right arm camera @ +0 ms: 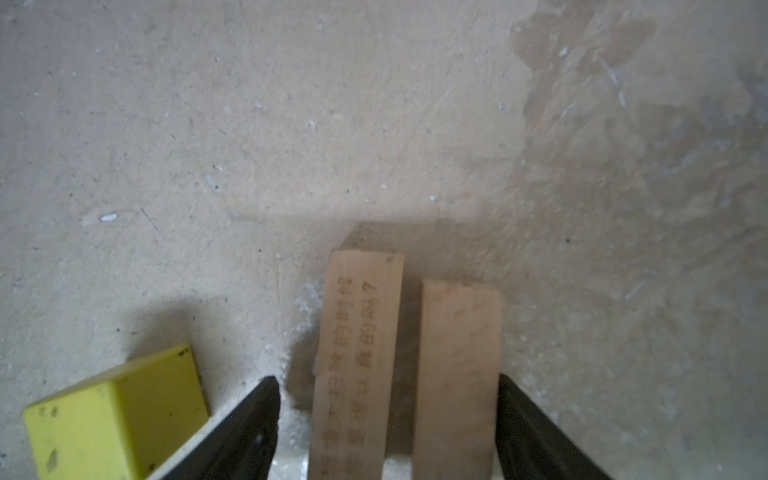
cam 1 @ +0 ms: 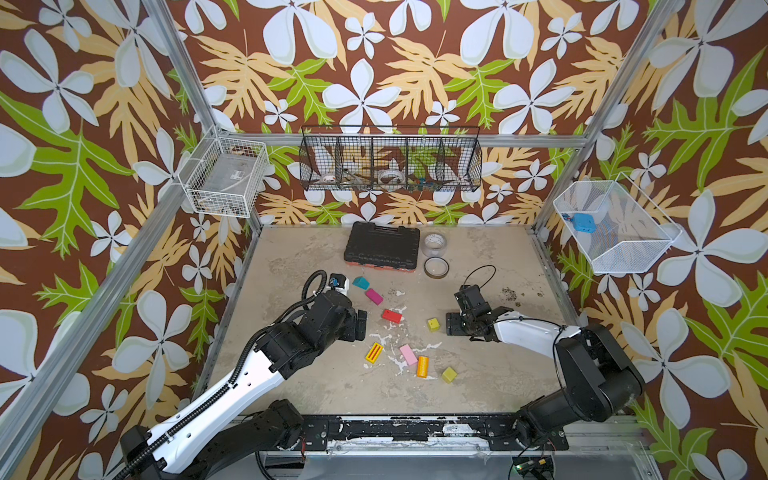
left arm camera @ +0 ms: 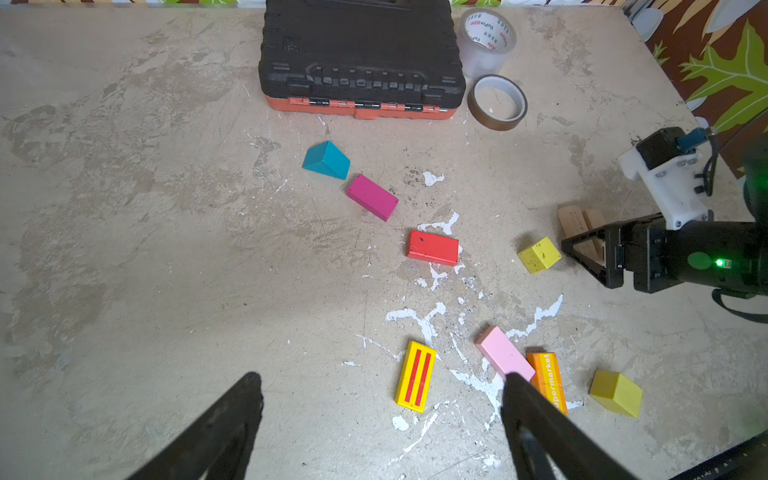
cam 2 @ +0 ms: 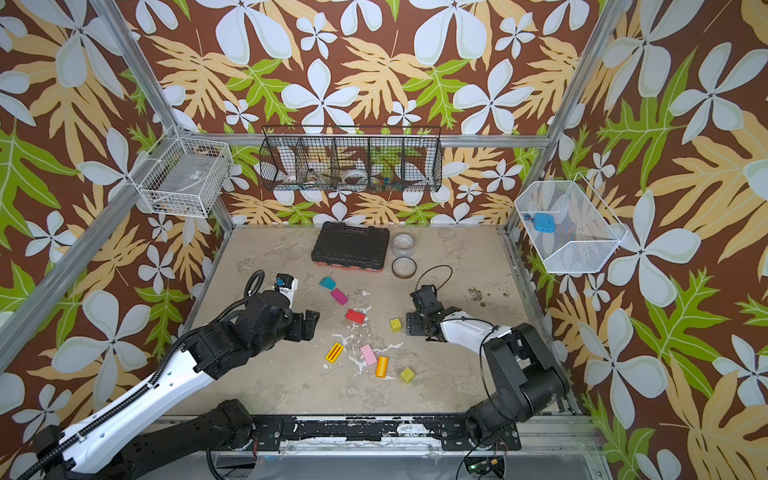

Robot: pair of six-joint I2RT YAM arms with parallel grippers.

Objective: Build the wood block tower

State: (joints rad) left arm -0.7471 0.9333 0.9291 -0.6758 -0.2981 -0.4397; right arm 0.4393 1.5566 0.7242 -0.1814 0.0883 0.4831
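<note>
Though hidden from above, two wood bars (right arm camera: 357, 365) show between right fingers (right arm camera: 536, 436).

I read "upermarket" in white on the orange wooden cylinder (left arm camera: 550, 374), red "Bopp" print inside the clear tape roll (left arm camera: 486, 37), blurred Chinese characters ending in "?" on the plain wood bar (right arm camera: 353, 365).

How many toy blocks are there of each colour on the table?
Teal wooden wedge: 1
Magenta wooden brick: 1
Red wooden brick: 1
Pink wooden brick: 1
Yellow wooden brick with red stripes: 1
Orange wooden cylinder: 1
Yellow-green wooden cubes: 2
Plain wood bars: 2
Total: 10
</note>
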